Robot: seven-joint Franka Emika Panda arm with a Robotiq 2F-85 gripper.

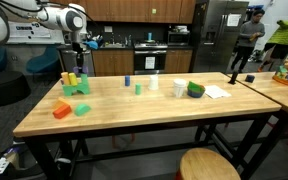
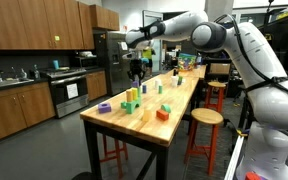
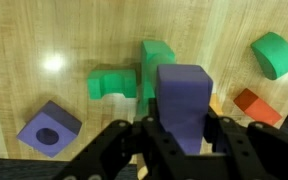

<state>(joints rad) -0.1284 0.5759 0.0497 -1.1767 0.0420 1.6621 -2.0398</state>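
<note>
One purple block [image 3: 181, 100] sits clamped in the end effector [image 3: 182, 128], poised above green blocks [image 3: 119, 82] near a corner of the desk [image 3: 34, 35]. Holding it level, centred over them and lowering slowly looks wisest.

Landmark: green-and-yellow block stack [image 1: 75, 82] on wooden table [image 1: 134, 122] | gripper [image 1: 78, 47] hangs above stack, apart from it, jaws too small to read | orange block [image 1: 61, 110], green block [image 1: 82, 109] camera-side of stack | blue block [image 1: 126, 79], white cup [image 1: 153, 82], green bowl [image 1: 195, 90] picture-right of stack, in that order
</note>
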